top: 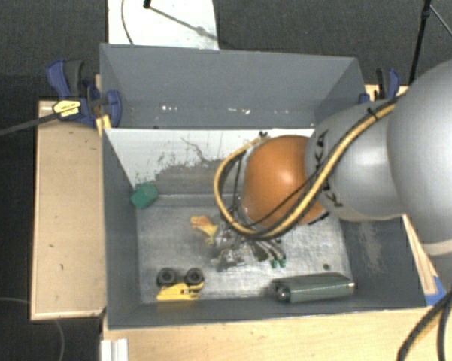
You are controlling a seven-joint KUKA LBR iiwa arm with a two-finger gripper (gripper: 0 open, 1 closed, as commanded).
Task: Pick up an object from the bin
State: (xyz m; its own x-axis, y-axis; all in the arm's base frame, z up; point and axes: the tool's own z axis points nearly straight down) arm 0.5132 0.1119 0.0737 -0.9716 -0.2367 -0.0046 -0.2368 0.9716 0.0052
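Gripper (227,253) low in the middle of the bin (122,232), just beside a small yellow piece (203,225), can't tell if spread or pinching

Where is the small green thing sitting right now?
In the camera view, the small green thing lies in the far-left corner of the bin, left of the yellow scrap and beyond the yellow-and-black toy.

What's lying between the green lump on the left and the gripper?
A small yellow scrap, near the gripper; otherwise bare bin floor, in the camera view.
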